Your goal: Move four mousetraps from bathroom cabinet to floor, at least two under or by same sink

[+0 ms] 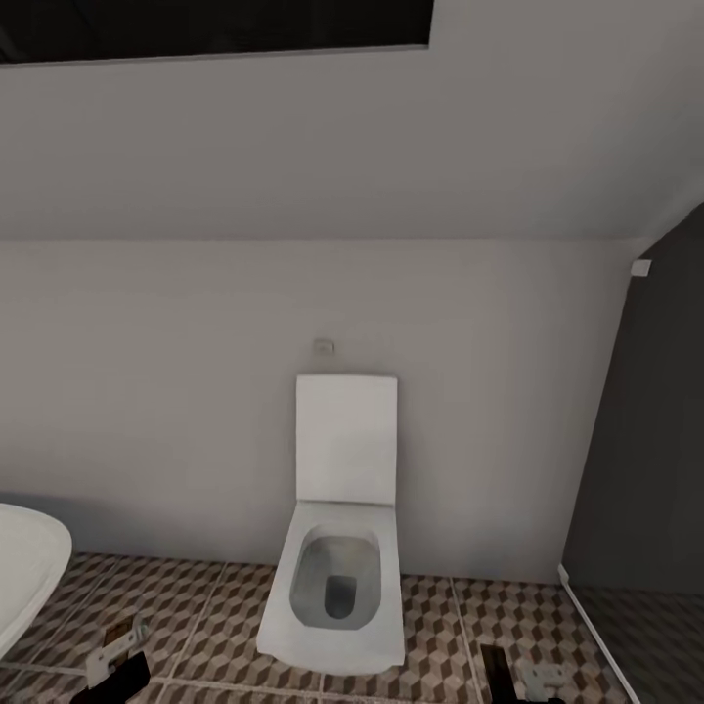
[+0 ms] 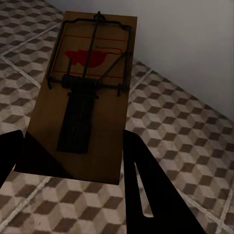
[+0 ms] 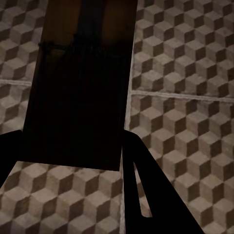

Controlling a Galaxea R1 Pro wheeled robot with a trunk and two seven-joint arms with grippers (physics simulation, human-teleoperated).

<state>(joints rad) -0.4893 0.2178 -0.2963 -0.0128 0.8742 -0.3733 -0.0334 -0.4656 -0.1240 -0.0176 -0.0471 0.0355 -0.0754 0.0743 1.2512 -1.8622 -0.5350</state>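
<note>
Bathroom floor point(image 1: 460, 626), cube-pattern tiles; white toilet point(image 1: 337, 587) against grey wall, white sink rim point(image 1: 24, 572) at left edge.

Left gripper point(image 2: 68, 156): jaws closed onto near end of a mousetrap point(image 2: 85, 92), board held above the tiles, wire parts and red mark facing camera. No readable writing.

Right gripper point(image 3: 68, 156): jaws likewise clamped on second mousetrap point(image 3: 80, 83), deep in shadow, over the tiles. Markings indistinguishable.

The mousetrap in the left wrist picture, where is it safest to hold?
Probably by the bare end of the flat tan wooden mousetrap, pinching its two long edges as the left end effector does. The dark wire spring and bar sit over the red mark at the far end, so coming from the plain end avoids them.
</note>
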